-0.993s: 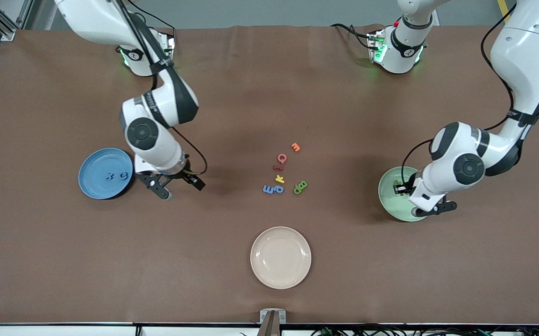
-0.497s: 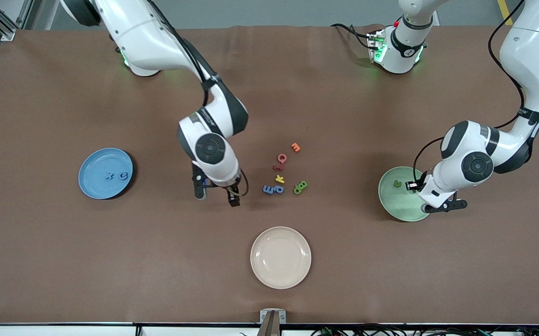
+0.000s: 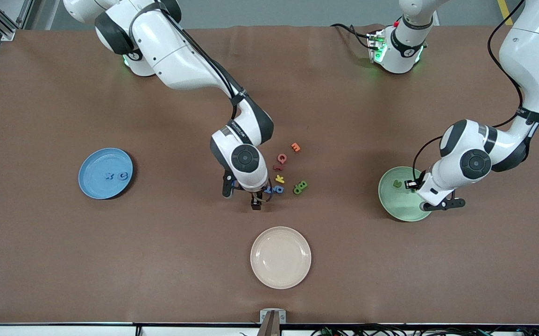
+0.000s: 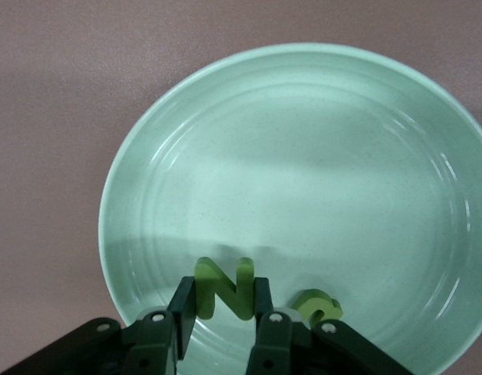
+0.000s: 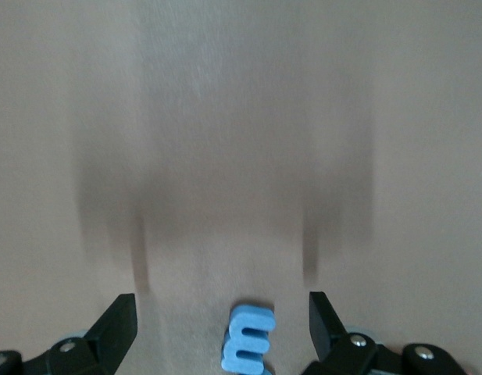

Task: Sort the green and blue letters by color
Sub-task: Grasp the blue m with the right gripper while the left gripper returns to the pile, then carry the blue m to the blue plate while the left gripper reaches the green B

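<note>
The brown, matte tabletop (image 3: 110, 261) carries three round plates and a small cluster of chunky foam letters. A blue plate (image 3: 93, 164) sits toward the right arm's end of the tabletop. A pale green plate (image 3: 393, 200) sits toward the left arm's end. A cream plate (image 3: 280, 257) lies midway between those ends, close to the edge nearest the front camera. Near the tabletop's middle lie an orange letter (image 3: 295, 147), a red letter (image 3: 282, 158), a dark red letter (image 3: 277, 167), a yellow letter (image 3: 280, 178), a blue letter (image 3: 277, 189), a second blue letter (image 5: 247, 348) and two touching green letters (image 3: 300, 187). The two arms' bases stand along the edge farthest from the front camera.
</note>
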